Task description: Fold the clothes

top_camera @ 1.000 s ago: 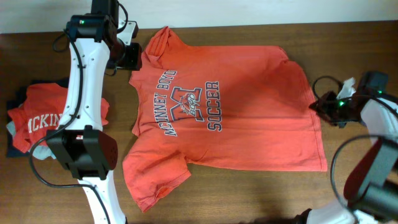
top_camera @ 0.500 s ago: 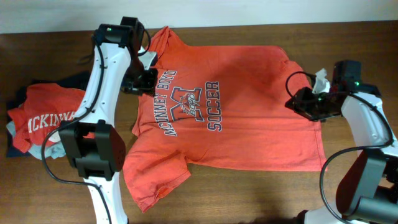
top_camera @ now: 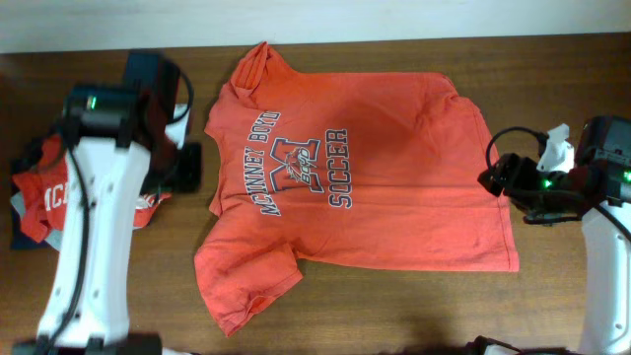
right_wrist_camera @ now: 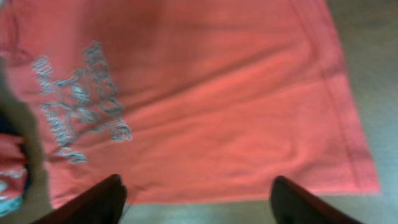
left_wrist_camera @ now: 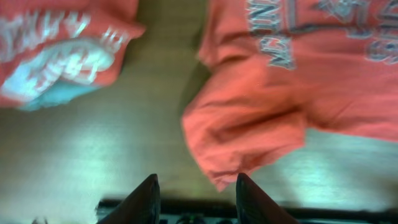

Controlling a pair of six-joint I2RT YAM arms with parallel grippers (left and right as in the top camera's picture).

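Toward the table's (top_camera: 394, 316) left edge, between the spare pile (top_camera: 35, 202) and the shirt's collar, your left hand (left_wrist_camera: 196, 180) hangs over bare wood. Its fingers are apart with nothing between them, and it touches nothing.

Your right hand (right_wrist_camera: 196, 180) is spread wide and empty. It sits over the hem end of the T-shirt (top_camera: 394, 168), near the right edge. It doesn't touch the cloth.

The T-shirt lies flat mid-table, print up. Its long axis runs left-right, with the collar toward the left edge and the hem toward the right. One sleeve points to the far edge and is partly bunched. The other points to the near edge, rumpled, just ahead of the left hand in the wrist view.

The pile is at the left edge, apart from the T-shirt: a red shirt with white lettering on top, light and navy fabric under it. Your left arm (top_camera: 89, 256) covers part of the pile from overhead. Nothing lies on the T-shirt itself.
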